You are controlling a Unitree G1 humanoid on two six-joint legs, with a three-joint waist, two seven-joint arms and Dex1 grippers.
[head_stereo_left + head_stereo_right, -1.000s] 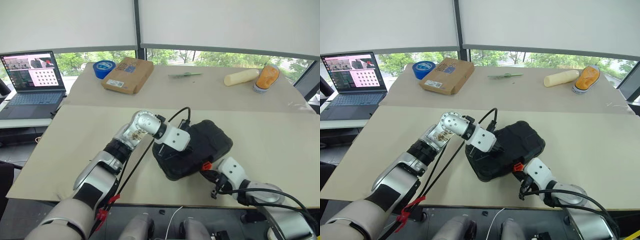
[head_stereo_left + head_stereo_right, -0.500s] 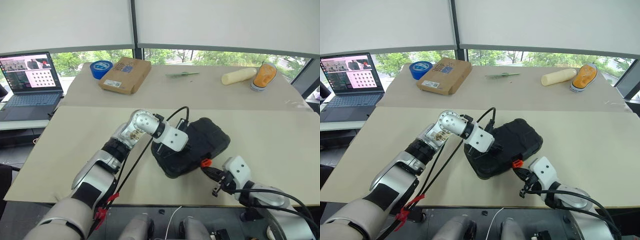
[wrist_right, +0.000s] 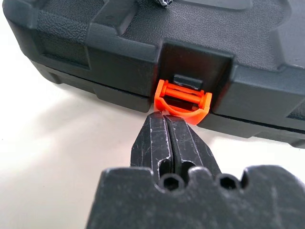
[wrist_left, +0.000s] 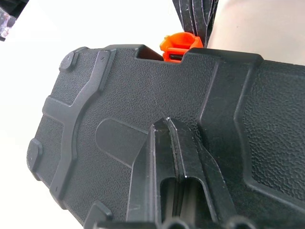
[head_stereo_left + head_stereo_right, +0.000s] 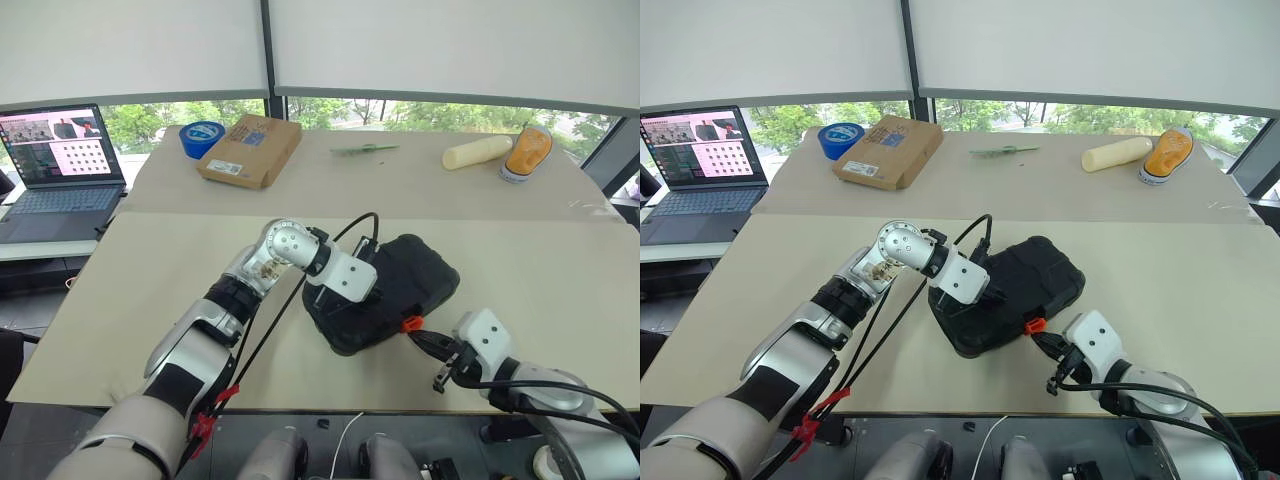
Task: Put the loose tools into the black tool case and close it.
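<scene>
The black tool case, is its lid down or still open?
Down. The black tool case has its lid flat on the base. Its orange latch hangs out at the front edge, apparently not snapped; whether it is locked, cannot tell.

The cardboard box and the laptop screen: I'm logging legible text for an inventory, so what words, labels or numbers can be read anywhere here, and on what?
None can be read.
Flat brown cardboard box: white and blue labels, print too small.
Open grey laptop: screen shows pictures and a grid of small marks, no legible text.
Black moulded-plastic tool case: no lettering visible.
Blue tape roll: inner markings blurred.
</scene>
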